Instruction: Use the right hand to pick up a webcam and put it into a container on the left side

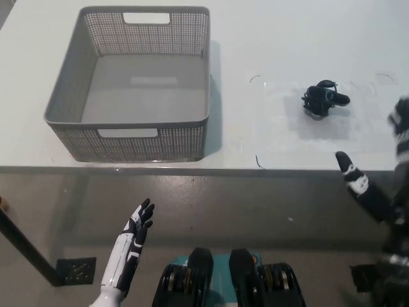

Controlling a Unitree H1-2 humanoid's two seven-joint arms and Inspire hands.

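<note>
Right hand (383, 173) at far right edge of head view, raised to the level of the worktop's front edge, partly cut off by the frame and blurred near the top. Fingers apart, one dark fingertip (342, 158) pointing up-left over the worktop's front edge; nothing held. No contact with the webcam; clear gap between the two.

Webcam (324, 99) black, resting on the right part of the white worktop (255, 38), up and to the left of the right hand. Sits inside a faint rectangular outline marked on the surface, near its upper middle. Exact orientation hard to make out at this size.

Container (128, 134) grey, perforated, square, with cut-out handles in the near and far walls; stands on the left part of the worktop, well apart from the webcam. Near wall close to the worktop's front edge. Interior visible down to the floor, nothing seen inside.

Left hand (137, 224) white, low at lower left, below the worktop's front edge, fingers spread and pointing up, holding nothing. Resting clear of the container.
</note>
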